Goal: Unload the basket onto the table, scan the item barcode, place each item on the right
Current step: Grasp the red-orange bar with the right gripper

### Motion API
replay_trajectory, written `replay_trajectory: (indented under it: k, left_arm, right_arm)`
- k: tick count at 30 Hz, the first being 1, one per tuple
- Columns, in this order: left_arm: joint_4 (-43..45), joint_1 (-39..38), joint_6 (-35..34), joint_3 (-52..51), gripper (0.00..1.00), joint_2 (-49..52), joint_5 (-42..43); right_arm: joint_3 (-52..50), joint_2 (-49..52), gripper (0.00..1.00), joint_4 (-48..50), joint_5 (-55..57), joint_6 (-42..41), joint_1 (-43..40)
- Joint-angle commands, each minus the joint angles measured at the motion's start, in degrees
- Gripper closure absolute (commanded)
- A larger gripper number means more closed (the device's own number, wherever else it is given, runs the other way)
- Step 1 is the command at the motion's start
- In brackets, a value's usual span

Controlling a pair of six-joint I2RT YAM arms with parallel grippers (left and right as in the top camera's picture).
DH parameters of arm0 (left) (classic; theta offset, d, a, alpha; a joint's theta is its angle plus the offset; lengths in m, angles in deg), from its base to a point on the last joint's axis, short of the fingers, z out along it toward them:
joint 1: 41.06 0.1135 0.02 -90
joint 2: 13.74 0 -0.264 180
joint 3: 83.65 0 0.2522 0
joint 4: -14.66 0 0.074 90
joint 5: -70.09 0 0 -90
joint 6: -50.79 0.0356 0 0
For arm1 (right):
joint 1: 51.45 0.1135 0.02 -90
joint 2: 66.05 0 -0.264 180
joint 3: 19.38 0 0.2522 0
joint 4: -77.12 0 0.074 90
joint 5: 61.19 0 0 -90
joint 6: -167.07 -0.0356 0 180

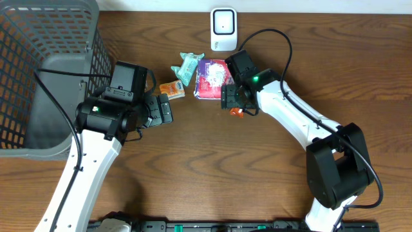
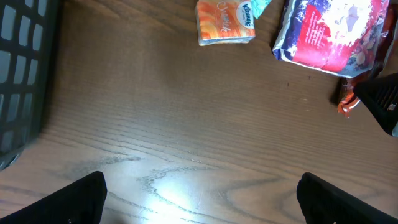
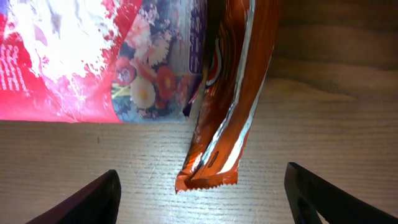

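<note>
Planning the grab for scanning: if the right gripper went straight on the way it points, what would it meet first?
The orange wrapper, lying straight ahead between the open fingers of the right gripper; the red floral packet sits beside it. How far is unclear.

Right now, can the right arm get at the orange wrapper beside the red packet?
Probably yes. The right gripper hangs just above the orange wrapper, its fingers open on either side, with bare table around the near end. The red packet lies close along one side and may crowd one finger.
</note>
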Motion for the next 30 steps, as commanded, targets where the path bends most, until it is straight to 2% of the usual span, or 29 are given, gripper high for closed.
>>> replay_trajectory:
  k: [1,4,7,12,16,21,30]
  left_arm:
    - [-0.13,0.02,0.5,-0.07,0.02,0.17,-0.35]
    - [-0.13,0.02,0.5,-0.07,0.02,0.17,-0.35]
    - [-0.13,0.02,0.5,-0.04,0.02,0.17,-0.35]
    - [-0.13,0.02,0.5,-0.07,0.02,0.17,-0.33]
    - [-0.13,0.02,0.5,-0.07,0.02,0.17,-0.35]
    - [-0.13,0.02,0.5,-0.07,0.02,0.17,-0.35]
    - [-0.13,0.02,0.5,-0.07,0.02,0.17,-0.35]
  right_arm:
    - [-0.87,-0.02,0.23,1.27,4.48,-0.39,0.5]
    - [-1.14,0.02,0.23,1.86,5.07,-0.39,0.5]
    - [-1.14,0.02,0.28,2.62,4.76,-0.28,0.9]
    - [-1.14,0.83,0.28,4.9,5.11,4.5,2.6]
    - [-1.14,3.56,0.3,5.31,12.26,5.6,4.37]
    - [-1.14,7.43,0.28,5.66,18.32,5.6,4.94]
    - [-1.14,11.87,0.29,6.67,22.05,5.62,4.76]
